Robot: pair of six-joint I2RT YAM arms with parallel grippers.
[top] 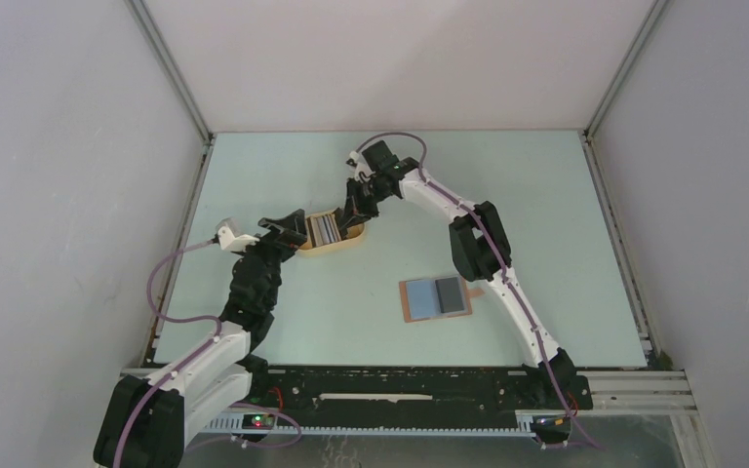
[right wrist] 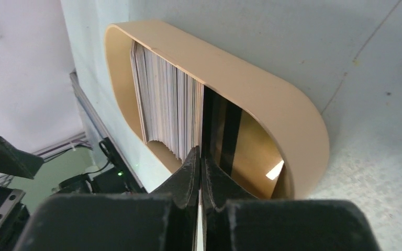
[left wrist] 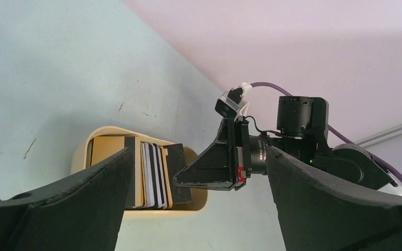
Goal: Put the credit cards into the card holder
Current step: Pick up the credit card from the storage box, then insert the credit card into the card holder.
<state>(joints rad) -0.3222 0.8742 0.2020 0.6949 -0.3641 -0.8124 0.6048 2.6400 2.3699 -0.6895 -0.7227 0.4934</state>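
a: surface (top: pixel 371 175) carries the oval tray (top: pixel 332 247). card holder (top: pixel 436 297) lies open flat, well apart from it, by the right arm. why?
b: likely so its inside faces up for loading. credit cards (right wrist: pixel 167 99) stand on edge in the tray. right end effector (right wrist: pixel 200 162) is pressed together on one dark card (right wrist: pixel 209 120), probably to lift it. left end effector (top: pixel 297 229) is spread wide beside the tray, holding nothing.

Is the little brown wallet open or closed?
Open. The card holder lies spread flat on the table, with its blue-grey inside facing up and the brown showing only around the edge.
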